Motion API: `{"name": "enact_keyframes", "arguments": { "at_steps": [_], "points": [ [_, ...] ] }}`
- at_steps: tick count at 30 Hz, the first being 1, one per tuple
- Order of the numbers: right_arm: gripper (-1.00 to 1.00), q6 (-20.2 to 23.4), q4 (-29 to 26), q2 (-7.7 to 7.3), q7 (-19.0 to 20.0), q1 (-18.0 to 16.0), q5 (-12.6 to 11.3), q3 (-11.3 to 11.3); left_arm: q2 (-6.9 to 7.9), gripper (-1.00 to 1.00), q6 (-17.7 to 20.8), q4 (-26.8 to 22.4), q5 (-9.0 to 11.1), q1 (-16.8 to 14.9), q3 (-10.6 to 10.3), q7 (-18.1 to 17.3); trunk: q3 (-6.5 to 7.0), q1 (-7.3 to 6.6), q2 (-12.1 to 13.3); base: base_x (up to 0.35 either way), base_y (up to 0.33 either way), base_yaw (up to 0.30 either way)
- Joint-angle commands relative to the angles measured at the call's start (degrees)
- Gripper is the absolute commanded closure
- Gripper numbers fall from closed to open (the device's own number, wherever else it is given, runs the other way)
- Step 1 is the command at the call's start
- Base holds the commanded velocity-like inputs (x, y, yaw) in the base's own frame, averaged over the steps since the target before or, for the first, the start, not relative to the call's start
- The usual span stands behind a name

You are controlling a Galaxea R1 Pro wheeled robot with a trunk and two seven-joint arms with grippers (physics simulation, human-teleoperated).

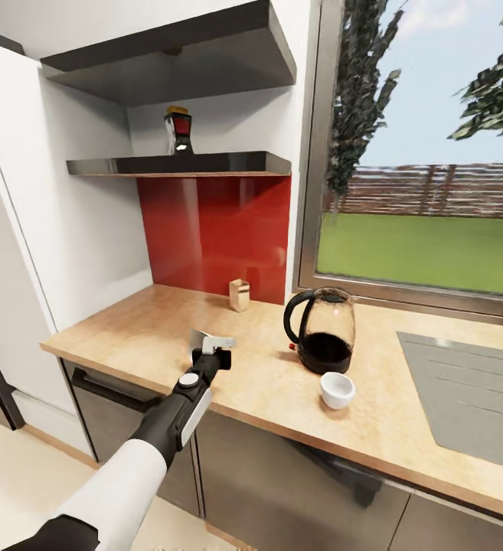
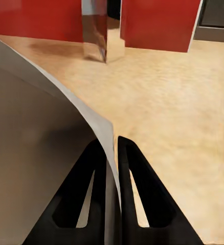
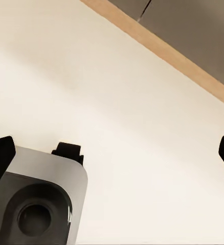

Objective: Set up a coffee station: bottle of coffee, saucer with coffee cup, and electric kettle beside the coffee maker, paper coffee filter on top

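The left gripper [image 1: 211, 342] hangs over the front part of the countertop [image 1: 151, 329], and its two fingers [image 2: 86, 199] are pressed together on a thin pale sheet, which by its white colour and curved edge looks like the paper coffee filter [image 1: 204, 337]. In the left wrist view the filter [image 2: 35, 153] spreads wide to one side of the black fingers, and its edge passes between them. The electric kettle [image 1: 324, 330] stands upright on the countertop, near the window and beside the steel sink [image 1: 465, 390], with dark liquid in its lower part. Just in front of the kettle sits the coffee cup [image 1: 337, 389], a small white cup; I cannot tell if it touches the kettle base. A small tan box [image 1: 240, 295] stands at the red backsplash [image 1: 213, 229], well apart from the kettle. The bottle of coffee [image 1: 179, 132] is on the dark kitchen shelf [image 1: 178, 164] above the backsplash, under a second shelf. In the right wrist view the fingertips [image 3: 0, 155] of the right gripper are at the two edges of the picture, wide apart, with nothing between them, above a pale floor [image 3: 142, 117] and a grey part of the robot [image 3: 35, 199].
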Motion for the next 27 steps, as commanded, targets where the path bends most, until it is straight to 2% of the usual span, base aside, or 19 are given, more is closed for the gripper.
{"name": "enact_keyframes", "arguments": {
  "at_steps": [1, 11, 19, 25, 27],
  "points": [
    [-1.0, -0.2, 0.1, -0.02, 0.0, -0.1, 0.2, 0.0, 0.0, 1.0, 0.3, -0.1, 0.2, 0.0, -0.1, 0.4, -0.07, -0.03, 0.0, -0.277, 0.0, -0.114],
    [-1.0, -0.3, 0.0, -0.05, 0.0, -0.1, 0.2, 0.0, 0.0, 1.0, 0.3, -0.3, 0.2, 0.0, -0.1, 0.3, -0.07, -0.03, 0.0, -0.299, 0.0, -0.028],
    [-1.0, -0.3, 0.0, -0.05, 0.0, -0.1, 0.2, 0.0, 0.0, 1.0, 0.3, -0.3, 0.2, 0.0, -0.2, 0.3, -0.07, -0.03, 0.0, -0.17, 0.0, -0.002],
    [-1.0, -0.3, 0.0, -0.07, 0.0, -0.1, 0.2, 0.0, 0.0, 1.0, 0.4, -0.4, 0.2, 0.0, -0.2, 0.1, -0.07, -0.03, 0.0, -0.045, 0.0, 0.0],
    [-1.0, -0.3, 0.0, -0.09, 0.0, -0.1, 0.1, 0.0, 0.0, 1.0, 0.5, -1.4, 0.3, 0.0, -0.1, -2.1, -0.07, -0.03, 0.0, -0.008, 0.0, 0.0]
  ]
}}
